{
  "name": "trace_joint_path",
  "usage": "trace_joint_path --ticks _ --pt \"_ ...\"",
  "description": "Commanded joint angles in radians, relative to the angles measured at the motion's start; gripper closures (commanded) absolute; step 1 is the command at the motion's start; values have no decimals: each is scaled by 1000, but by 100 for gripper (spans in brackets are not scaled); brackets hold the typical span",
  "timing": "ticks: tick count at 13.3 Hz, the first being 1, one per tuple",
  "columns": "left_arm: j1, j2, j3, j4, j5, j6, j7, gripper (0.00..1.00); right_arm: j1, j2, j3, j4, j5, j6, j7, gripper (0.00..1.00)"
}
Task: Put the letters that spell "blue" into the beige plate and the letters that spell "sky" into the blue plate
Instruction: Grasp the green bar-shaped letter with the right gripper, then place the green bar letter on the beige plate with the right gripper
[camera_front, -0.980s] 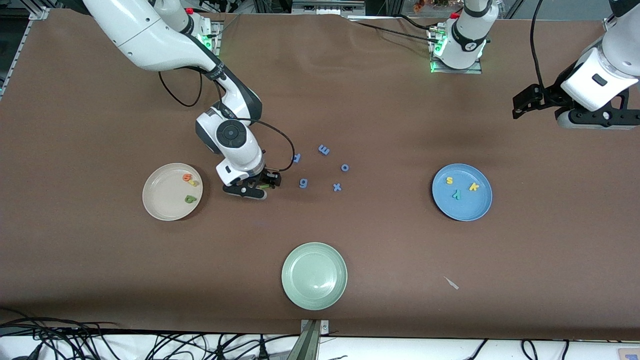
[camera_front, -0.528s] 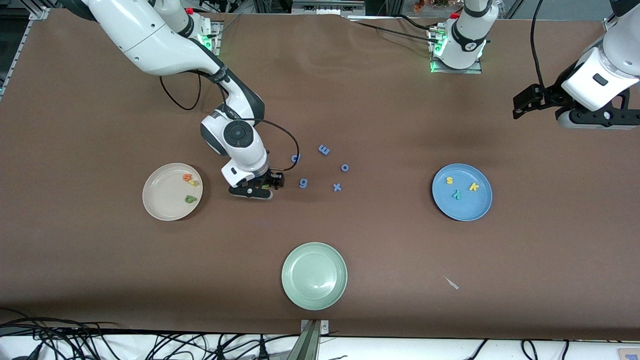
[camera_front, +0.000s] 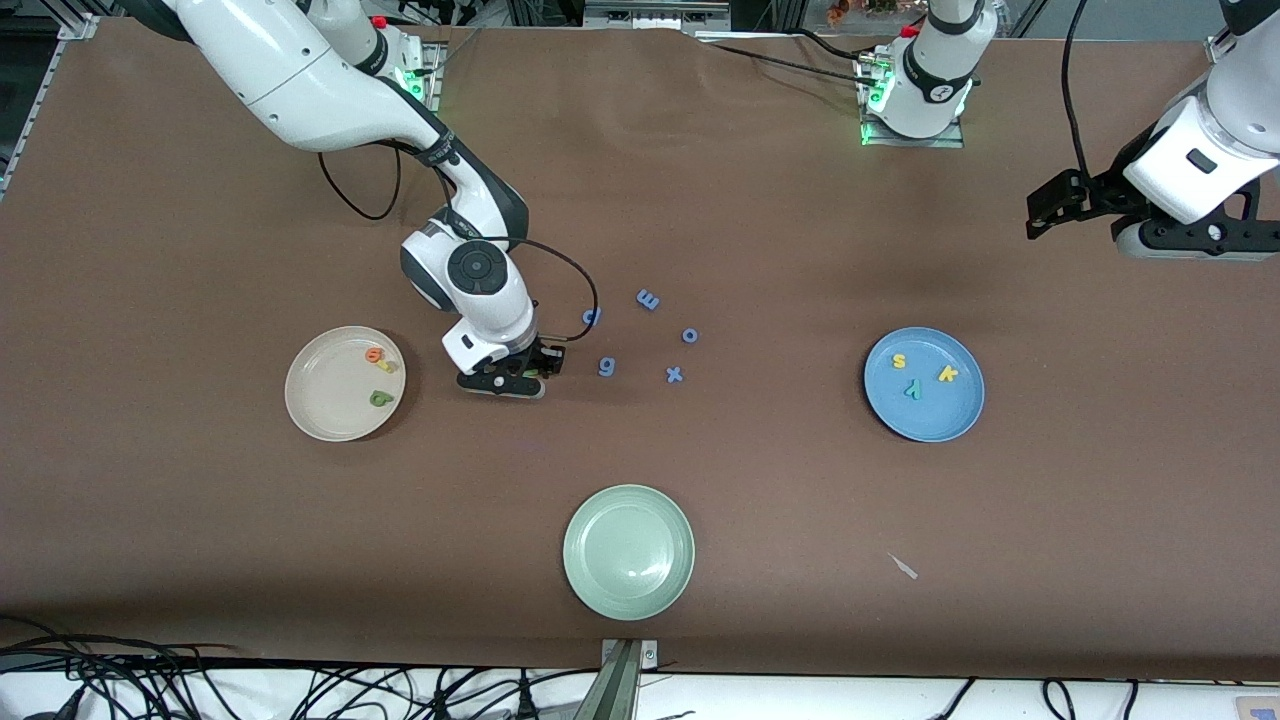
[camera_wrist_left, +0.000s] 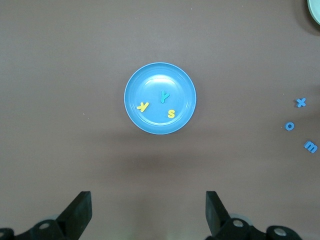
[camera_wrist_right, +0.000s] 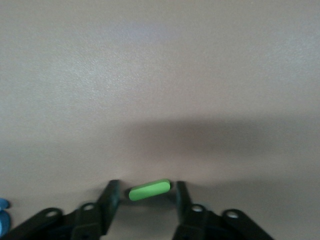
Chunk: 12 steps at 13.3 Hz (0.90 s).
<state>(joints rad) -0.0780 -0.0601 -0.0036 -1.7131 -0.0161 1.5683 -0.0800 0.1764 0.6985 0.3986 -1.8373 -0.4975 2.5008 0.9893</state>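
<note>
Down at the brown table (camera_front: 760, 480), low among the letters: right gripper (camera_front: 530, 372), between the round cream-beige plate (camera_front: 320, 410) and the scattered all-blue foam letters. In the right wrist view, right gripper (camera_wrist_right: 148, 192) with fingers (camera_wrist_right: 111, 192) closing toward both ends of the green straight foam bar l (camera_wrist_right: 149, 190). Not yet clamped on it, bar lying crosswise between the pads, close above the tabletop.

Already in the beige plate: orange foam e (camera_front: 374, 353), yellow foam u (camera_front: 387, 366) touching it, green foam b (camera_front: 380, 398) a little nearer the camera.

Over toward the left arm's end, the round medium-blue plate (camera_front: 925, 420), seen too from the left wrist (camera_wrist_left: 150, 120). In it: yellow foam s (camera_front: 899, 361), yellow foam k (camera_front: 947, 374), teal foam y (camera_front: 912, 388), all apart from each other.

Left on the table between the two plates: blue p (camera_front: 592, 317), blue m (camera_front: 648, 299), blue o (camera_front: 690, 335), blue g (camera_front: 606, 367), blue x (camera_front: 675, 375). Pale green round plate (camera_front: 628, 552) nearest the camera, nothing in it.

Left gripper (camera_front: 1045, 210) waiting high over the table's edge at its own end, fingers (camera_wrist_left: 80, 212) spread wide, gripping nothing.
</note>
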Motion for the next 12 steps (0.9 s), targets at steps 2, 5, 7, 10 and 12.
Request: trace_joint_path --ticks 2,5,7,10,12 --pt "7 11 -4 29 21 -17 20 0 2 12 -3 -3 -26 3 14 72" --pt "7 13 -6 30 21 -14 20 0 2 9 -4 -3 -26 -2 9 80" --pt "7 26 -4 36 21 -8 22 0 0 -4 -4 -2 -26 -5 -21 80" --pt "6 40 -6 56 21 -8 20 0 -14 -66 -18 6 -6 -109 -134 80" --pt "7 40 -6 56 21 -10 22 0 -55 -108 -18 6 16 -161 -226 80"
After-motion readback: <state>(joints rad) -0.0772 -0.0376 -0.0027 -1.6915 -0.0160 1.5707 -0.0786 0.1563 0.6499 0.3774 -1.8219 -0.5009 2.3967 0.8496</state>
